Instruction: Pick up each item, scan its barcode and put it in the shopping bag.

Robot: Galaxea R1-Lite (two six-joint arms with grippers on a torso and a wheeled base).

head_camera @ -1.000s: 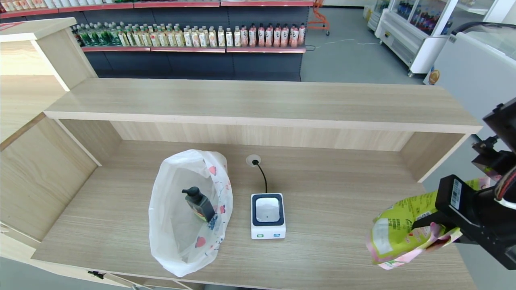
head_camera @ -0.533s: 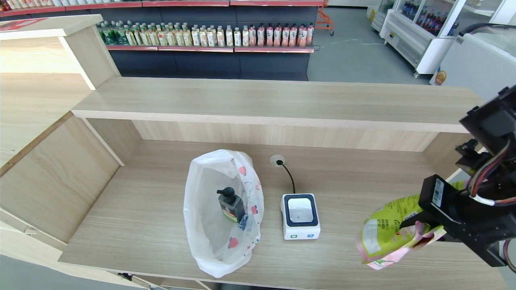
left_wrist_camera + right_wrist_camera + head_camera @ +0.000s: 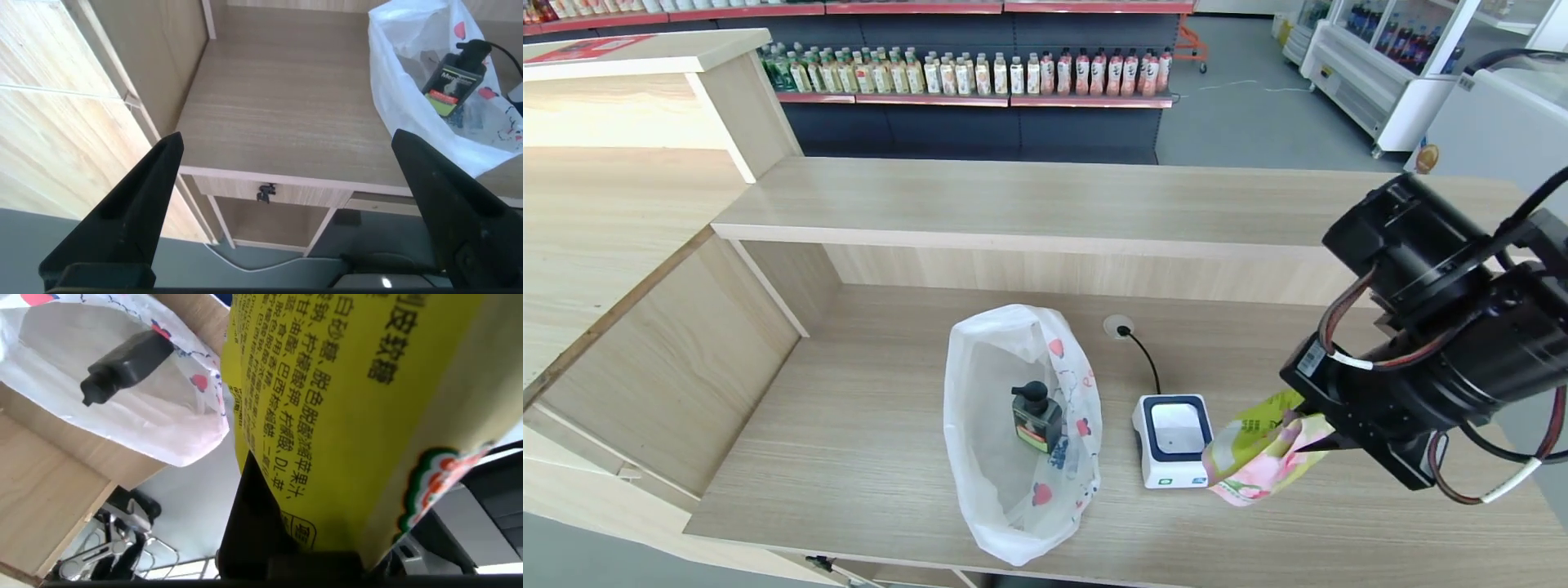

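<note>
Centre-right, the right gripper (image 3: 1311, 437) clamps a snack pouch (image 3: 1254, 453) overlapping the scanner (image 3: 1172, 437)'s right edge. Left gripper (image 3: 288, 140) gapes empty, its view cropping the shopping bag (image 3: 400, 98).

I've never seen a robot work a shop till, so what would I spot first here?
The big black right gripper stands out first, jaws shut on a bright green-and-pink snack pouch, held just beside the white scanner on the wooden counter. Next comes the white shopping bag with red prints, standing open left of the scanner, with a dark pump bottle inside.
</note>
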